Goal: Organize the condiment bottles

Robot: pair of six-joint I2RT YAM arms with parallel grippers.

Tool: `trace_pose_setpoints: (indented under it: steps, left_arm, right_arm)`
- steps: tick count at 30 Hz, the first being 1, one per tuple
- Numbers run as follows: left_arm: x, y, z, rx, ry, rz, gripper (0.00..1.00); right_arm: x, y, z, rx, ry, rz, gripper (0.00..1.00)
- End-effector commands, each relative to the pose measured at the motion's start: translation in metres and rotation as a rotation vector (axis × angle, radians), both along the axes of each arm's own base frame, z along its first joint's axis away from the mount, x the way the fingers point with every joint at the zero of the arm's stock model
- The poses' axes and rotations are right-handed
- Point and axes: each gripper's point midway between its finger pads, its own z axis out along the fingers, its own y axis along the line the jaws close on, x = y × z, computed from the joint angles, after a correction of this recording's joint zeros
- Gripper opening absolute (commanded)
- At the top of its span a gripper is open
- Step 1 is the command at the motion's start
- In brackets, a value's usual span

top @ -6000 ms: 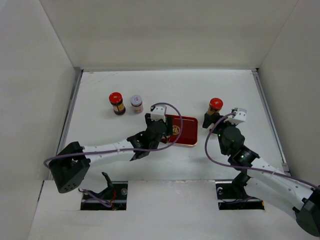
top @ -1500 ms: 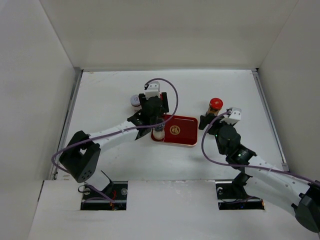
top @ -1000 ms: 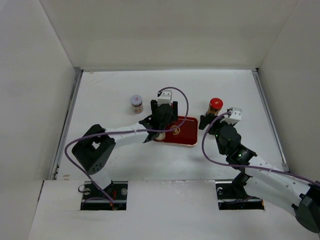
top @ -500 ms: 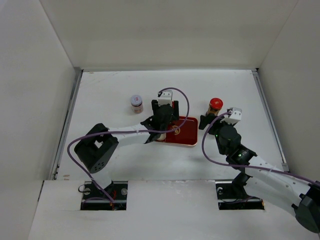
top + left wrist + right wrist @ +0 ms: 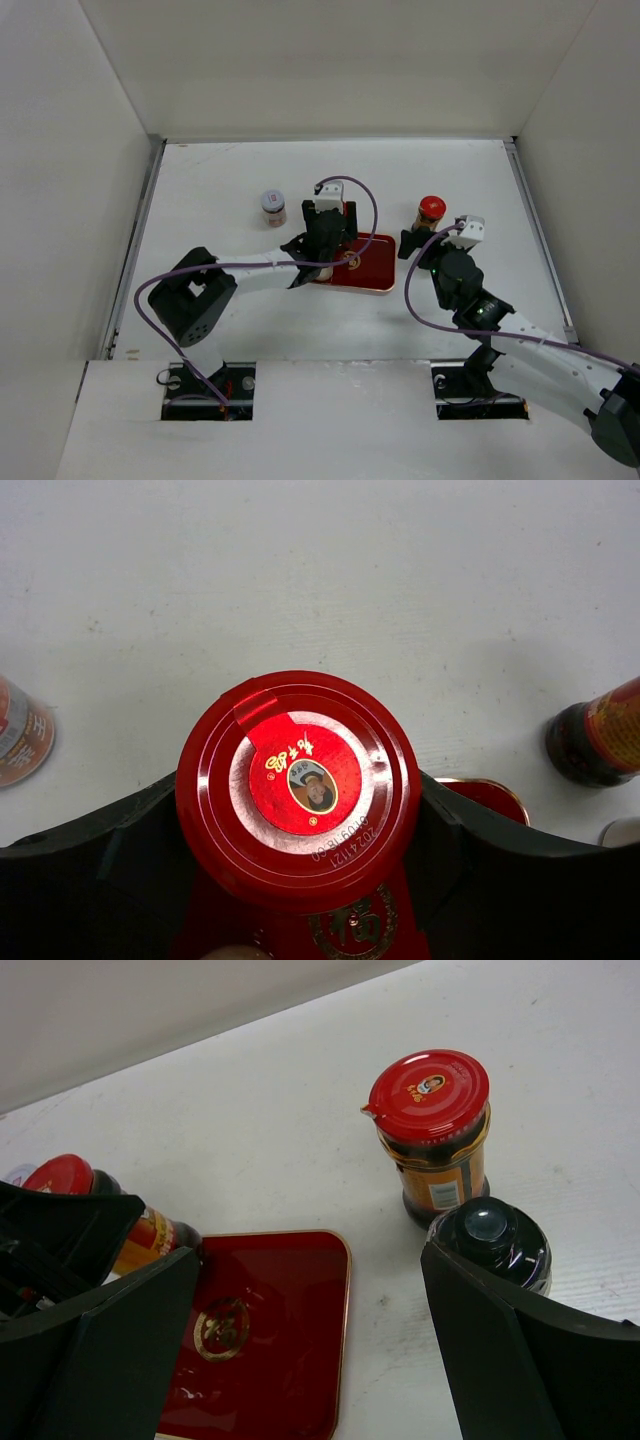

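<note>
White table (image 5: pixel 220 300); left gripper (image 5: pixel 300 835) clamps a red-capped jar (image 5: pixel 297 780) over the tray (image 5: pixel 280 1300). Right gripper (image 5: pixel 310 1350) gapes empty, black-capped jar (image 5: pixel 490 1235) just beside one finger, second red jar (image 5: pixel 430 1125) behind. Grey-capped jar (image 5: pixel 272 207) stands apart.

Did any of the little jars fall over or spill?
No. The held red-capped jar is tilted in the gripper; the other red-capped jar, the black-capped jar and the pale-capped jar all look upright, caps on. Nothing spilled on the red tray.
</note>
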Motion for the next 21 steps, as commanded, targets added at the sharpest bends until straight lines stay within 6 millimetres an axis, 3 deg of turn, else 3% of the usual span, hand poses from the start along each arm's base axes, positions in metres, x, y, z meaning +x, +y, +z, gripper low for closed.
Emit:
trace_pose_setpoints:
  steps: [1, 6, 13, 21]
  left_arm:
    - [0.001, 0.005, 0.03, -0.068, -0.062, 0.016, 0.63]
    - [-0.001, 0.007, 0.029, -0.054, -0.049, 0.013, 0.78]
    - [-0.001, 0.012, 0.035, -0.069, -0.057, 0.012, 0.85]
    - [-0.005, 0.024, 0.082, -0.152, -0.132, 0.016, 0.9]
  right_arm:
    - [0.003, 0.001, 0.022, 0.037, -0.051, -0.003, 1.0]
    - [0.002, -0.001, 0.024, 0.042, -0.056, -0.006, 1.0]
    - [0.003, -0.001, 0.023, 0.043, -0.057, -0.009, 1.0]
    - [0.003, 0.002, 0.023, 0.042, -0.051, 0.004, 1.0]
